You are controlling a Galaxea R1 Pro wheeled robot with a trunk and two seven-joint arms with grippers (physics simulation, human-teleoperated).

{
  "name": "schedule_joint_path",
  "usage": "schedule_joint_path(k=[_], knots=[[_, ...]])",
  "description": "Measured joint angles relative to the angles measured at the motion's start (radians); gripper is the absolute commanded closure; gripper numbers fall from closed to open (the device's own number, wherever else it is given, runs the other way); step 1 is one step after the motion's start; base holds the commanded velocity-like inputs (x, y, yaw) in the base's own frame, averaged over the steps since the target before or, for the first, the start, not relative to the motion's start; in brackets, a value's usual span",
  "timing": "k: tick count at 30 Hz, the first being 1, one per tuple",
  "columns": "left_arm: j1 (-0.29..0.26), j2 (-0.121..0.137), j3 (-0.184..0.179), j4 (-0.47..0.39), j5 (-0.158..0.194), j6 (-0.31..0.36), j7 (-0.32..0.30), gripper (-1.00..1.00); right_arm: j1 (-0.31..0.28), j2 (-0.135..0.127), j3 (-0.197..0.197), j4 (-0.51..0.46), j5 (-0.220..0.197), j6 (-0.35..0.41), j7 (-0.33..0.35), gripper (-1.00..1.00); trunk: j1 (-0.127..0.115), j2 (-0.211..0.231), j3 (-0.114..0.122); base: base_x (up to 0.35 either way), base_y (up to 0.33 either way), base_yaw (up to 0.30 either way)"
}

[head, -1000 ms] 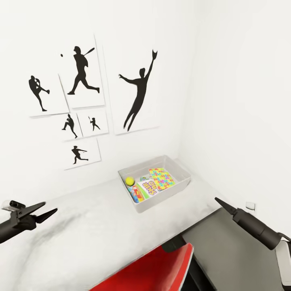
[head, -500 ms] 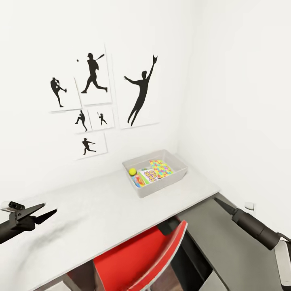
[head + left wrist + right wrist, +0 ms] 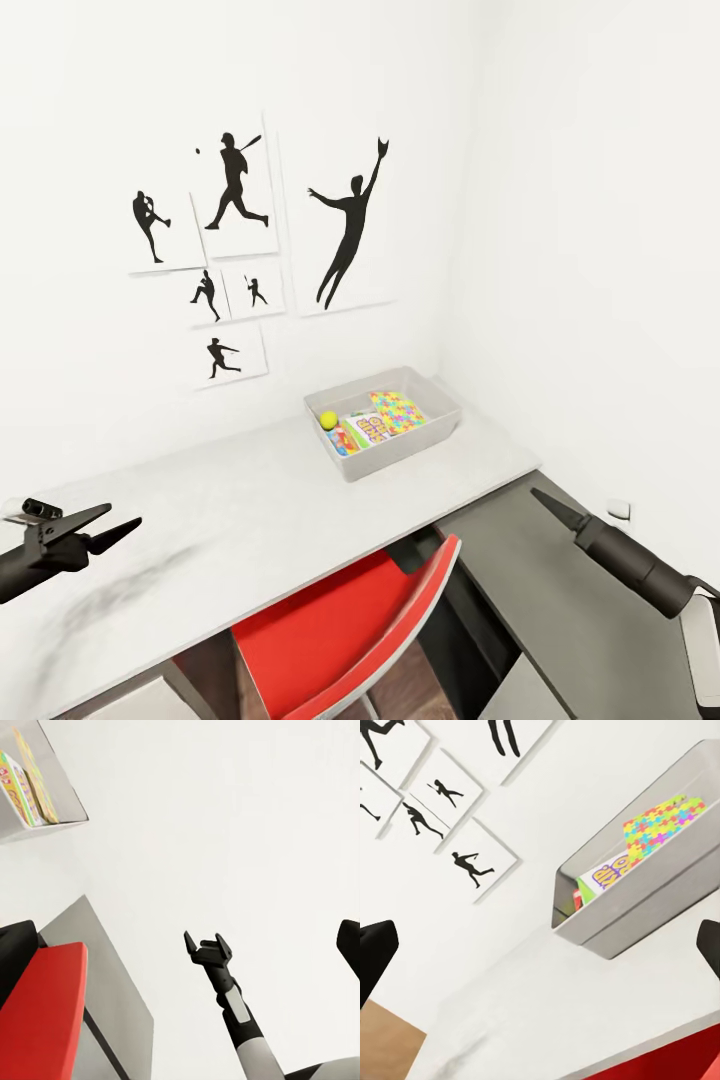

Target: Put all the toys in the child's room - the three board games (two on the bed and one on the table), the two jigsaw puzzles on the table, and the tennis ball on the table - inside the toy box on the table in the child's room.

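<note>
Table [image 3: 250, 500] top: white, bare apart from the toy box [image 3: 400, 455] at its far right corner, near the wall. A red chair [image 3: 340, 625] is tucked under the near edge.

Toy box holds a jigsaw puzzle [image 3: 398, 408], a board game [image 3: 368, 428] with printed lettering, something colourful beside it I can't name, and the tennis ball [image 3: 328, 421] at the box's left end. Nothing loose on the table, so the table's share looks done. Can't count every box; the bed's games unconfirmed.

Left gripper [image 3: 118, 527] wide open, empty, low over the near table edge. Right gripper [image 3: 548, 501] empty; the wrist view suggests it is open.

Versus a second ago: the whole view has pulled back and swung, more chair showing. Camera moved, not the things.
</note>
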Motion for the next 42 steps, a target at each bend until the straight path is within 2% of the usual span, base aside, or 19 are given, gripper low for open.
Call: schedule_joint_path(k=[11,18,42], knots=[[0.000,-0.001,0.000,0.000,0.000,-0.002,-0.001,-1.00,0.000,0.000,0.000,0.000,0.000,0.000,-0.004,-1.00,0.000,0.000,0.000,0.000,0.000,-0.005],[0.000,0.000,0.000,0.000,0.000,-0.002,-0.003,-1.00,0.000,0.000,0.001,0.000,-0.001,0.002,-0.002,-1.00,0.000,0.000,0.005,-0.077,0.040,-0.139],[0.000,0.003,0.000,0.000,0.000,-0.002,-0.006,-1.00,0.000,0.001,0.003,0.000,-0.002,0.003,-0.006,-1.00,0.000,0.000,0.034,-0.242,0.150,-0.212]])
